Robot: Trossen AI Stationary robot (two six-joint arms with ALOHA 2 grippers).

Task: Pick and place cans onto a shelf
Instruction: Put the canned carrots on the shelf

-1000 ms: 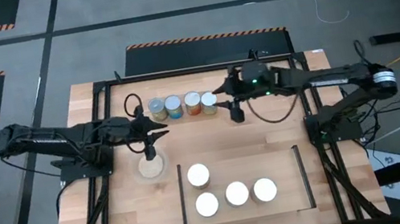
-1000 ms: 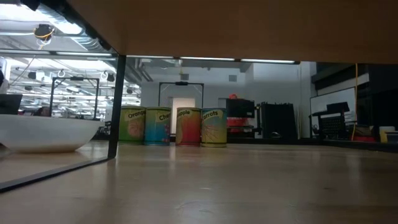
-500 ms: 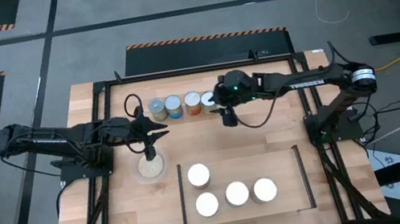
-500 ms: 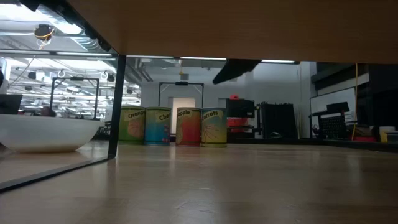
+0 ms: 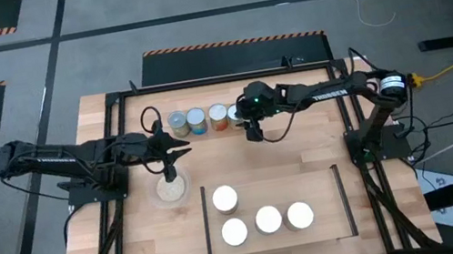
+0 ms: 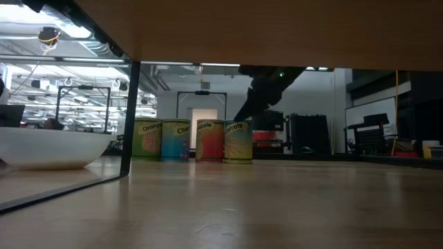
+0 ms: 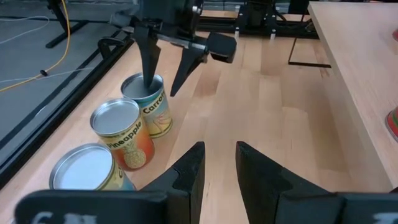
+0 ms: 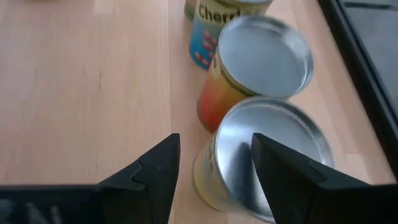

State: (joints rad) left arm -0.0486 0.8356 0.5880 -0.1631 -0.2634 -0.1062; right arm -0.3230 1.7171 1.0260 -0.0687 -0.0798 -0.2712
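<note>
Several cans stand in a row at the table's far side [image 5: 198, 120]. The rightmost one is the yellow carrots can [image 7: 148, 107], next to an orange pineapple can [image 7: 124, 134]. My right gripper [image 8: 214, 138] is open and hangs just over the carrots can [image 8: 267, 146], with one finger over the silver top and the other off beside the can. It also shows in the left wrist view [image 7: 163, 84]. Several white-topped cans [image 5: 267, 220] stand on the light-wood shelf [image 5: 320, 187] at the near side. My left gripper [image 5: 179, 149] is open and empty, left of the row.
A round clear dish with beige contents [image 5: 170, 189] sits near my left gripper and shows as a white bowl in the low view [image 6: 41, 149]. A black metal frame [image 5: 112, 104] runs around the table. Bare wood lies between the can row and the shelf.
My right gripper has gone toward the table's left edge and down, from beside the row to just over the carrots can. Its fingers stay open. The cans have not moved.
</note>
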